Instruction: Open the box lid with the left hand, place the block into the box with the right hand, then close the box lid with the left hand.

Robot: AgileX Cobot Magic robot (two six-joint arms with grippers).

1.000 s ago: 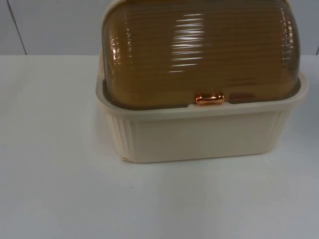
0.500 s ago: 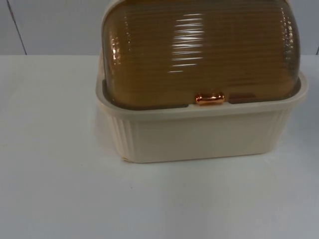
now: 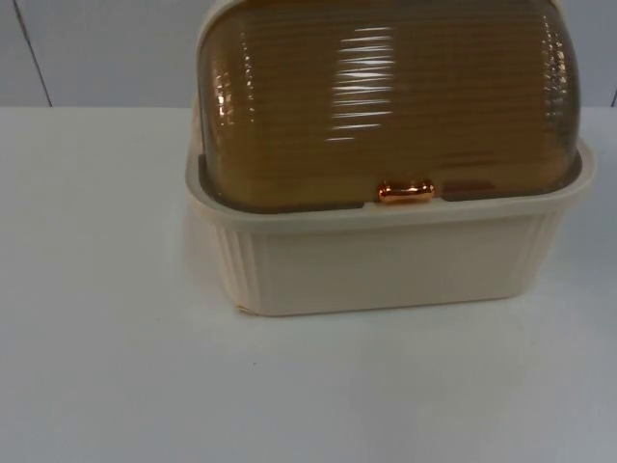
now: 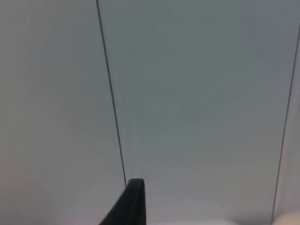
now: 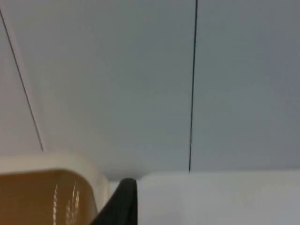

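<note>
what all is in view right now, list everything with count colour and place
box: one, cream with ribbed walls, standing on the table in the middle of the top view, toward the wall
lid: one, see-through amber, ribbed and domed, shut down on the box; its corner also shows in the right wrist view
lid handle: one, shiny copper, at the lid's front edge
table: one, white, under the box
partition wall: one, grey with thin dark seams, behind the table
left gripper: one black fingertip, facing the wall
right gripper: one black fingertip, beside the lid's corner
</note>
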